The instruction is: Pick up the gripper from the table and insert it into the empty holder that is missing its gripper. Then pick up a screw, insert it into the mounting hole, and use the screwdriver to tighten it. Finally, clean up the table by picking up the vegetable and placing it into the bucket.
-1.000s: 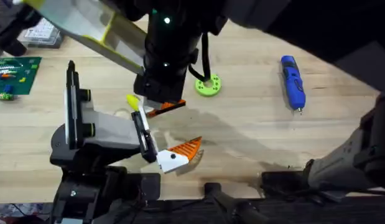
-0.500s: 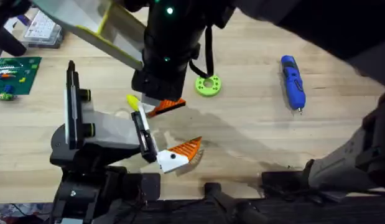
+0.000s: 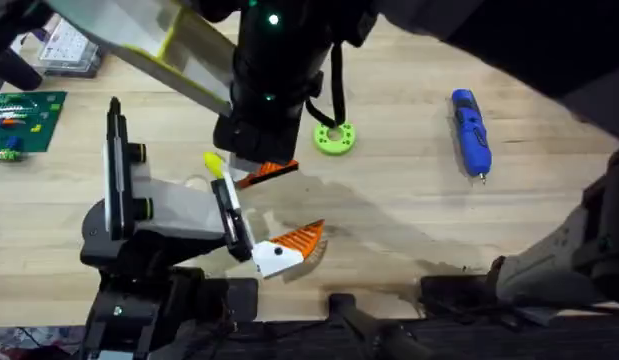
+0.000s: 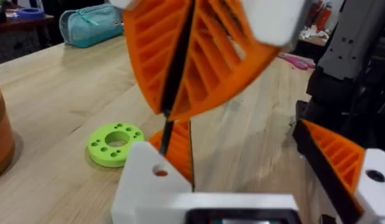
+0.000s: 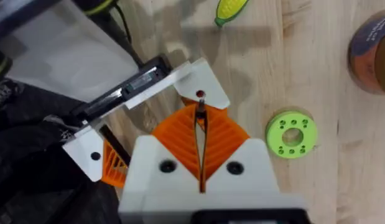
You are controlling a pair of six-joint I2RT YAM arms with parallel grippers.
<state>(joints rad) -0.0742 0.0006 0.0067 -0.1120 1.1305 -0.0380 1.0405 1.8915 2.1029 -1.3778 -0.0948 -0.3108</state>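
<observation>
I judge the job to be about a third done. The gripper (image 3: 285, 249) sits about midway up the table, left of the middle. Its white base touches the upper end of the black jaw plate of the holder (image 3: 169, 208). It looks placed there, but I cannot tell whether it is fully seated.

My right gripper (image 5: 200, 115) has its orange pads pressed together. They pinch a thin dark pin that sticks out past the tips, which I take to be the screw (image 5: 200, 99). It hangs just above the left gripper (image 4: 192, 168), very close to it. I cannot tell whether the left gripper is spread or closed. From here I read the step in hand as carrying the screw toward the mounting hole; I see nothing that shows it driven in.

The rest is open. The screwdriver (image 3: 470, 131) lies flat toward the far right of the table, well apart from both grippers. Tightening is therefore not yet begun.

The vegetable (image 3: 212, 162) lies on the wood just beyond the holder's jaw plate, not in the bucket (image 5: 369, 59). The bucket stands past the green ring (image 3: 334, 137). Clean-up comes last.
</observation>
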